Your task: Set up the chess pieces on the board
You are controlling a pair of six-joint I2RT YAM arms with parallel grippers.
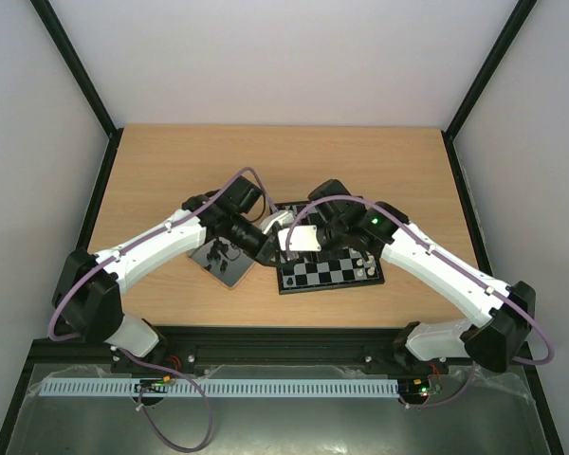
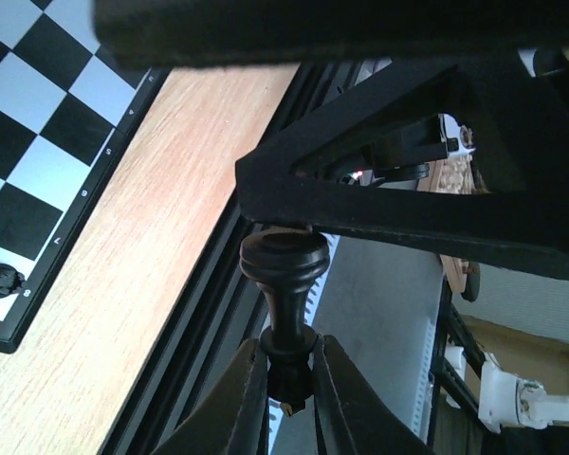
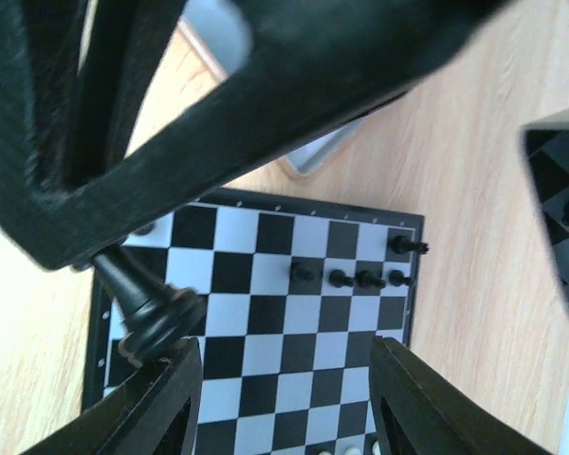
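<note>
One black piece (image 2: 283, 261) sits pinched in left end effector (image 2: 289, 349), right end effector (image 3: 284, 349) spread.

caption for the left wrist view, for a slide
Left gripper shut on a black chess piece, the board at the frame's left

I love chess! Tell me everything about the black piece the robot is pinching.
The black piece looks like shiny plastic: a thin stem widening into a round, ringed foot. The left gripper pinches its thin end, holding it tilted in midair. Its foot sits by one finger of the open right gripper; touching is unclear.
</note>
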